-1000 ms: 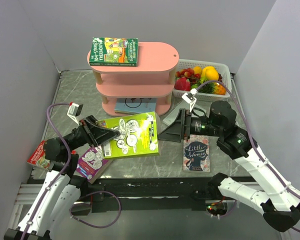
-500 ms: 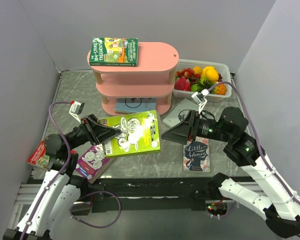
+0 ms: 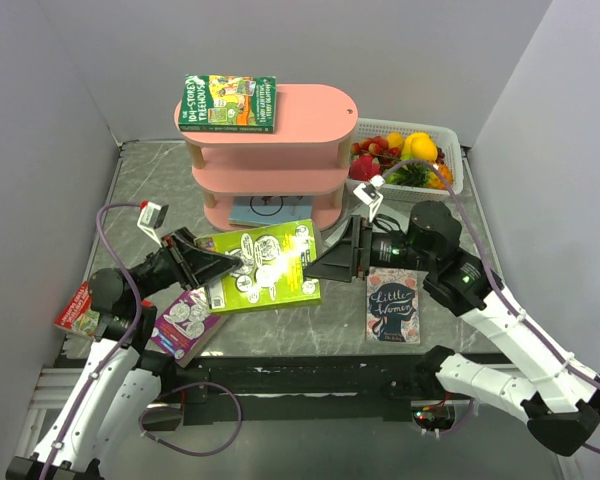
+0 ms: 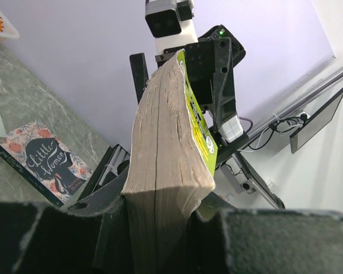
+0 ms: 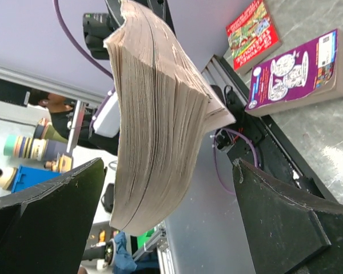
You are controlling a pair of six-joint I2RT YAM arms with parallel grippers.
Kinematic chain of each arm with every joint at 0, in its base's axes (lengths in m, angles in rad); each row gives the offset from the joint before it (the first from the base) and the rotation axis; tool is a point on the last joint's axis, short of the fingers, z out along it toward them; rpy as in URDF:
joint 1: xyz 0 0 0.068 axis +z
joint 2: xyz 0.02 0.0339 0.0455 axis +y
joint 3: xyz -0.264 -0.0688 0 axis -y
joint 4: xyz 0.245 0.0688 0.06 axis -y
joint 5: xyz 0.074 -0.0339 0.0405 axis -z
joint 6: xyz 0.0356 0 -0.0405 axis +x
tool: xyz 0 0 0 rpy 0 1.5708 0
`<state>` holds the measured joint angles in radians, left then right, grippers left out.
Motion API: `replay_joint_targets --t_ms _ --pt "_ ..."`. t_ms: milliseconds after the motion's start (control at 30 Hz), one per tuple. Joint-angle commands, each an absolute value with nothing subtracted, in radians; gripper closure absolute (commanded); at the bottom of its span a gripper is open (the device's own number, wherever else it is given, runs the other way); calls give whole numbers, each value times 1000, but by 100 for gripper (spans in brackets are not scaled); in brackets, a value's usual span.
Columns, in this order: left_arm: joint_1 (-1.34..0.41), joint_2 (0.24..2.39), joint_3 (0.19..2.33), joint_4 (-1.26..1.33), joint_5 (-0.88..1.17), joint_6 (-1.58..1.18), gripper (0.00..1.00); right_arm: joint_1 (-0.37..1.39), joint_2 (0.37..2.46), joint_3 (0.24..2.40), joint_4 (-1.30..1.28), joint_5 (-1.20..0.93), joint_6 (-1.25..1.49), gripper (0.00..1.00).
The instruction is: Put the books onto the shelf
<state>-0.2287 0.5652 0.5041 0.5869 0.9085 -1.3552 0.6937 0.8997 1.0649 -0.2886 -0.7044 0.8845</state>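
Left claw [image 3: 223, 268] clamping lime green book [image 3: 270, 262], right claw [image 3: 316, 268] spread alongside

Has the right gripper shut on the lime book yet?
Open: on the right gripper, the fingers stand wide either side of the lime book, gaps on both sides. Only the left gripper clamps it.

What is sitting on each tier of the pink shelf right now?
The shelf's top board holds the green Treehouse book, flat at its left end. A light blue book lies in the bottom tier, partly covered. The middle tier's depth is hidden.
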Motion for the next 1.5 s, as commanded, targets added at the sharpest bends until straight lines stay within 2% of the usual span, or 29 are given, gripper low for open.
replay_joint_targets --t_ms 0,67,100,133,167,200,233,300,333,400,433,467,500,567,600,733,867,1033,1133,1467 --pt "-233 563 566 657 859 -1370 99 716 923 1134 -233 -712 847 13" --pt "-233 565 575 644 864 -1359 99 715 939 1144 -221 -719 839 31" --pt "-235 566 580 623 864 -1347 99 716 943 1150 -218 -716 833 53" --pt "-235 566 590 608 862 -1338 99 716 945 1163 -218 -709 828 66" --pt "-235 569 600 585 859 -1327 95 716 949 1167 -212 -707 830 87" --pt "-235 572 610 522 858 -1289 91 716 951 1173 -204 -712 827 94" --pt "-235 575 638 493 854 -1266 78 716 954 1195 -210 -709 824 100" --pt "-235 589 673 419 848 -1194 53 713 969 1227 -224 -709 804 100" --pt "-235 603 727 319 839 -1157 25 710 976 1265 -229 -710 798 100" --pt "-235 618 814 108 700 -997 8 686 1000 1310 -225 -715 798 100" --pt "-235 638 915 -108 621 -942 1 675 1011 1368 -224 -735 799 100" --pt "-235 647 961 -185 545 -901 4 661 1038 1399 -213 -742 811 100" --pt "-235 656 1007 -257 340 -838 4 626 1052 1432 -203 -750 819 100" --pt "-235 673 1132 -421 122 -815 4 583 1107 1528 -178 -773 869 100" --pt "-233 676 1167 -458 -55 -807 4 562 1129 1558 -138 -785 891 100" --pt "-233 695 1293 -500 -303 -798 4 444 1277 1727 -42 -798 1001 100" --pt "-233 739 1347 -497 -365 -825 4 384 1458 1929 -49 -821 1052 100" --pt "-233 796 1333 -416 -322 -834 4 359 1737 2280 -213 -862 1016 100" --pt "-233 831 1325 -382 -292 -819 4 339 1842 2379 -222 -896 1026 100" --pt "-224 919 1316 -335 -213 -810 4 304 1942 2395 -219 -893 994 100"
